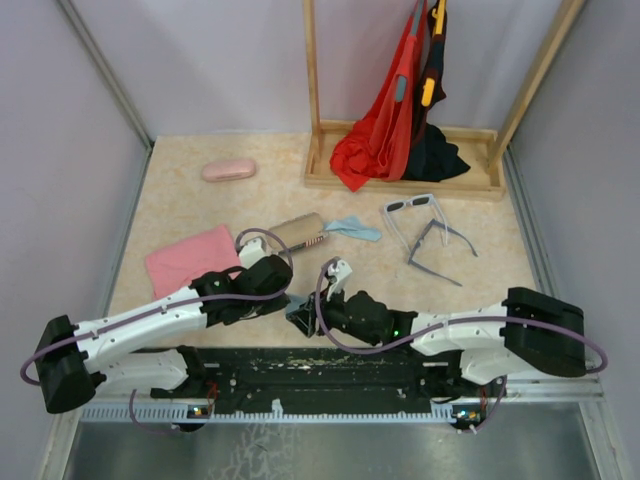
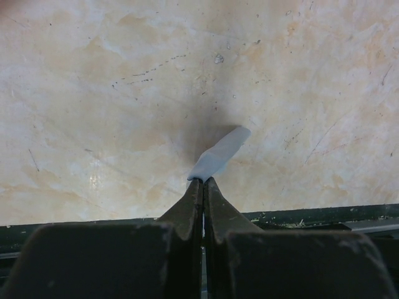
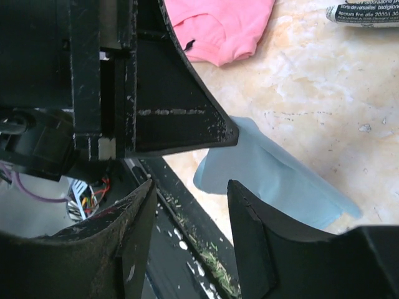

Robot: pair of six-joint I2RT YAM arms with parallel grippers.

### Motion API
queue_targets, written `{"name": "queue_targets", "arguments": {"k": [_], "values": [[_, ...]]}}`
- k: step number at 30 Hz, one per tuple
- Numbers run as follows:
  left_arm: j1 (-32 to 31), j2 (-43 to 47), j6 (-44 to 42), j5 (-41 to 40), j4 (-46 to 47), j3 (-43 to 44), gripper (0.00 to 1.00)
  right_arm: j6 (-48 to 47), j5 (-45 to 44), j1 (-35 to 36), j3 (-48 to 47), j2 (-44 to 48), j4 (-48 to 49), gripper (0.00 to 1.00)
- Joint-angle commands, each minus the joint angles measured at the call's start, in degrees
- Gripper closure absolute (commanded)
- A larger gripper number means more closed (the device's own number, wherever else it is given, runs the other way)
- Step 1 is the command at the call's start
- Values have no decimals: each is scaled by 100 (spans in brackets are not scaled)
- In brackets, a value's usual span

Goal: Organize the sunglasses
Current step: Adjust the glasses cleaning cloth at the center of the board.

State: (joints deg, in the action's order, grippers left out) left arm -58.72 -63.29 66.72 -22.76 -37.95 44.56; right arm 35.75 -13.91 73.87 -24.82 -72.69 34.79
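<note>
Beige, marbled counter carries everything here. At its back edge stands a wooden rack with red fabric and black fabric hanging from it down onto its base. The left arm and the right arm both reach in towards the middle of the near edge, and their ends meet there.

A pink cloth lies flat on the left side of the counter. A tan printed case rests near the centre, and a pink case sits well behind it at the back left.

Both pairs of sunglasses lie to the right of centre, in front of the rack. The white-framed pair is nearer the rack. The thin grey-framed pair is just beside it on the near side, and the two appear to overlap.

One small light-blue cloth lies just beside the tan case's right end. A second blue cloth sits at the near edge. The left hand is pressed together on a corner of it, lifting that corner. The right hand is spread, its fingers apart, with that cloth showing beyond the gap and not pinched by them.
</note>
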Motion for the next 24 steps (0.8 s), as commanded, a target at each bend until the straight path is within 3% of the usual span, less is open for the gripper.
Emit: {"name": "queue_targets", "arguments": {"k": [1, 24], "values": [[36, 9, 184, -149, -161, 189, 100, 178, -259, 58, -409, -349, 622, 50], [36, 93, 117, -176, -154, 133, 100, 562, -439, 58, -775, -1068, 115, 63]]}}
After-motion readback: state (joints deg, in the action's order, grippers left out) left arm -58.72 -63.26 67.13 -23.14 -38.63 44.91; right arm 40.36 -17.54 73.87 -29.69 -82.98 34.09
